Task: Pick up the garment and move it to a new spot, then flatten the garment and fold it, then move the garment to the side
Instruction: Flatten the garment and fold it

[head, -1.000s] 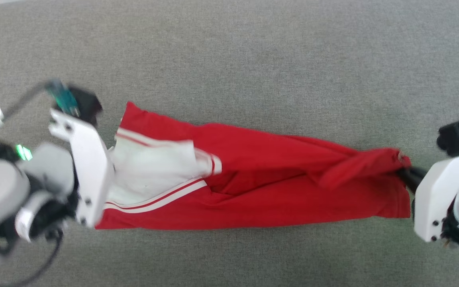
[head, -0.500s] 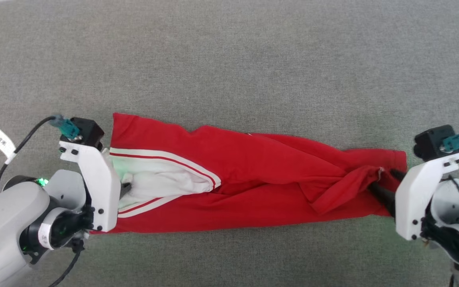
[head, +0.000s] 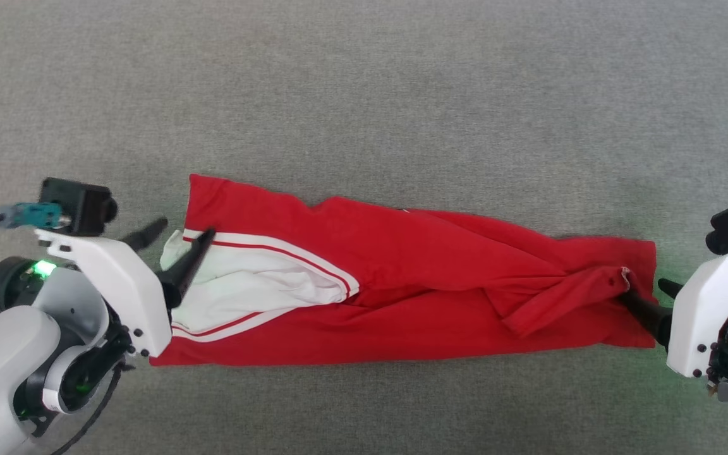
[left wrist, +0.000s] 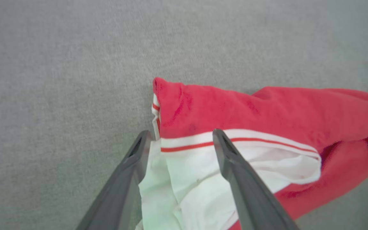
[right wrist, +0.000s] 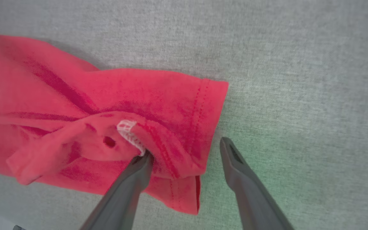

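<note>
The garment (head: pixel 414 265), red with a white sleeve (head: pixel 250 291) and red-white striped trim, lies stretched in a long rumpled band across the grey surface. My left gripper (head: pixel 186 229) is open at its left end. In the left wrist view the left gripper (left wrist: pixel 181 134) straddles the white sleeve (left wrist: pixel 196 179) of the garment (left wrist: pixel 267 105) without pinching it. My right gripper (head: pixel 642 289) is open at the right end. In the right wrist view the right gripper (right wrist: pixel 185 148) spans the hem corner of the garment (right wrist: pixel 75 95), one finger (right wrist: pixel 139 172) touching a folded flap.
The grey fabric surface (head: pixel 364 95) spreads wide on every side of the cloth. A teal connector (head: pixel 32 215) with a dark cable sits on my left wrist camera, near the left edge.
Both grippers have opened and let go of the garment's ends. The cloth has settled flat on the surface, and my left arm has drawn back a little to the left.
</note>
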You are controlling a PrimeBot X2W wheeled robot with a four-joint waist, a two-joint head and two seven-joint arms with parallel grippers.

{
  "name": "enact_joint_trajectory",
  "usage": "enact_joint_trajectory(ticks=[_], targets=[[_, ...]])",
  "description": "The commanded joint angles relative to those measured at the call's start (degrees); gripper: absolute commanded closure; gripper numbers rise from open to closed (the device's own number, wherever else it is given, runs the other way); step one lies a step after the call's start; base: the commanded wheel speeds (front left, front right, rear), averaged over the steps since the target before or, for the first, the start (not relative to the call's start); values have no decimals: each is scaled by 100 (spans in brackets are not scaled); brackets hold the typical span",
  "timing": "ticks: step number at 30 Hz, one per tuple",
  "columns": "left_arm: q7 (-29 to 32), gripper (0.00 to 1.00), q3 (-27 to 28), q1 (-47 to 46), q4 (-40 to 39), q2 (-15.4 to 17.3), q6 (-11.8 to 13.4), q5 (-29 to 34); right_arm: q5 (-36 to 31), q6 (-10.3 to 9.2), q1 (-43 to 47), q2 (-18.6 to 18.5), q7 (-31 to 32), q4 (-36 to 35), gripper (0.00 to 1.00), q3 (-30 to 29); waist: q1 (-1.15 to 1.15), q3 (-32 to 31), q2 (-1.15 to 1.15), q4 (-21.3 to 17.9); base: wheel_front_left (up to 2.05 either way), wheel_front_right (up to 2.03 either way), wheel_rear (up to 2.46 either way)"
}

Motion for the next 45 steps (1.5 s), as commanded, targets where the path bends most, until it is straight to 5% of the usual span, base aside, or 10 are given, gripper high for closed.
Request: enact_joint_trajectory(ticks=[1,12,13,15,16,23,34,45], targets=[[-267,0,94,106,17,-28,-29,47,27,0,-67,-30,24,103,0,-7,0,18,0,36,0,0,0],[-2342,0,477,808,643,-437,-186,453,325,6,-524,23,-78,1571,0,689,0,47,0,272,0,0,0],[-2414,0,535,884,716,-483,-199,482,409,10,-546,57,-23,1724,16,774,0,37,0,291,0,0,0],[-2505,0,755,1043,834,-643,-251,525,547,20,-585,93,74,1889,89,976,0,9,0,332,0,0,0],[-2528,0,878,1162,895,-715,-264,542,605,20,-616,87,75,1932,100,1019,0,-1,0,343,0,0,0],[-2541,0,2333,2124,1074,-1520,-681,1340,1030,12,-858,4,29,1859,100,622,0,-91,0,369,0,0,0],[-2542,0,4157,3156,1417,-2749,-1572,2706,800,-1,-1037,-636,-34,1972,100,-494,0,-351,0,248,0,0,0],[-2543,0,5219,3612,1599,-3554,-2188,3646,173,-1,-1209,-1331,-345,2702,100,-1164,0,-585,0,112,0,0,0]])
